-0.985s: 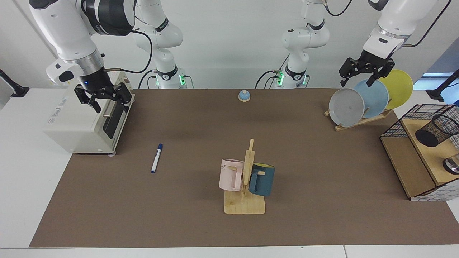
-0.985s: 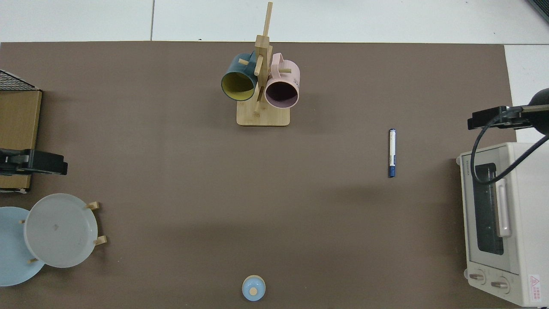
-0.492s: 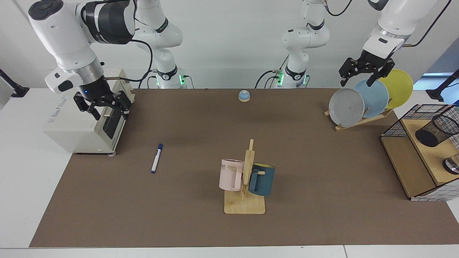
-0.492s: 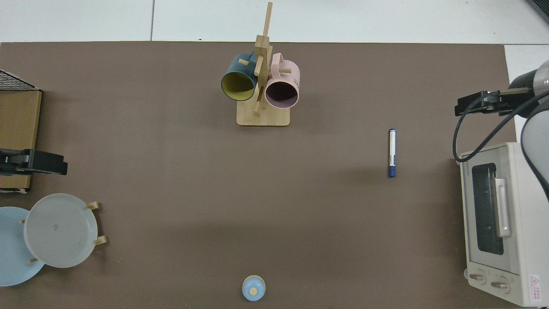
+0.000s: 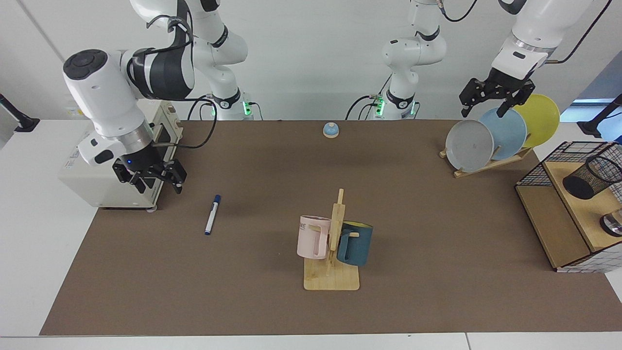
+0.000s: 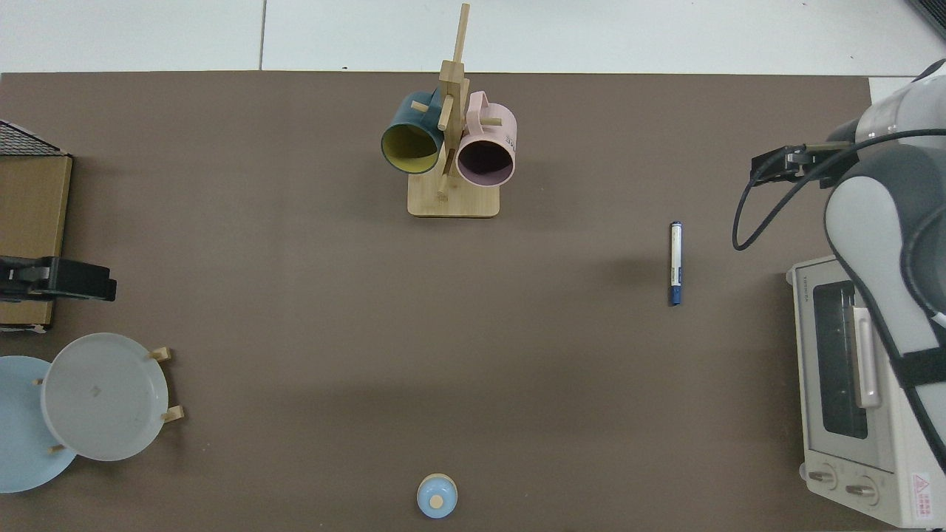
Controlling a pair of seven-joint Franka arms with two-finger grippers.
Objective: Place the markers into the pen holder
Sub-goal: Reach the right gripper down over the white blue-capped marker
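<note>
The marker (image 5: pixel 212 215) lies flat on the brown mat (image 5: pixel 272 301), on the left half of the table in the facing view, with its dark blue cap toward the far side and its small blue tip toward the near edge. Nothing touches it. In the top view the marker (image 6: pixel 675 263) lies on the right part of the mat, cap toward the bottom of that view.

The right gripper (image 5: pixel 156 184) hangs just to the left of the marker and a little farther back, in front of the white toaster oven (image 5: pixel 104 187), above the mat and holding nothing. Its fingers stand apart. In the top view the right gripper (image 6: pixel 772 167) shows near the right edge, apart from the marker.

The pen holder (image 5: pixel 593 177) is at the far right of the table, a black mesh cup standing upright on the wooden board of a wire shelf (image 5: pixel 549 165), well apart from the marker.

The left gripper (image 5: pixel 486 106) waits high at the right, just over the plates in a wooden plate rack (image 5: pixel 486 163); its fingers are spread and empty.

Between the two sides stands a wooden mug stand (image 5: pixel 333 272) with a pink mug (image 5: pixel 311 237) and a dark blue mug (image 5: pixel 357 244) hung on it. A small blue bell (image 5: pixel 331 129) sits at the far edge of the mat.
</note>
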